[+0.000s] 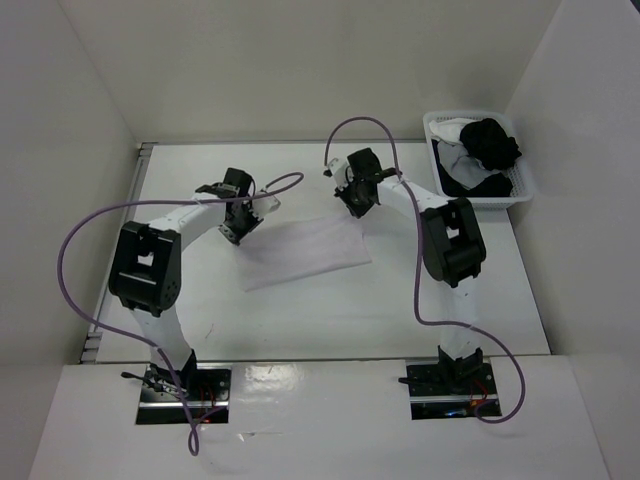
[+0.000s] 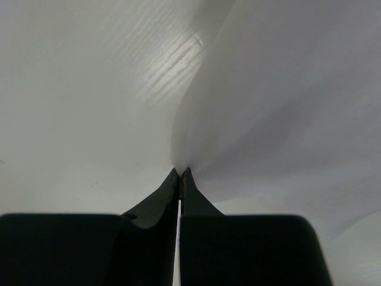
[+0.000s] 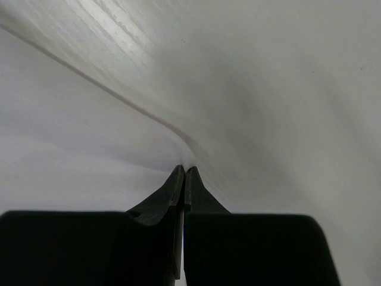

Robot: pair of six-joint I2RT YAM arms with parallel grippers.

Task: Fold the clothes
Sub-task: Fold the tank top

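Top camera: high above near edge of table [image 1: 330, 320], looking down across it. 2 wrist cameras: close behind left claw [image 2: 180, 174] and right claw [image 3: 183, 171], facing white cloth [image 1: 300, 252] just ahead; all 3 views share it.

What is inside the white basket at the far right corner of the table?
Black and white cloth pieces fill the basket; anything beneath them is covered.

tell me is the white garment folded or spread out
Folded: the white garment lies in a narrow strip on the table, far corners pinched in the shut left gripper and right gripper. Layers: cannot tell.
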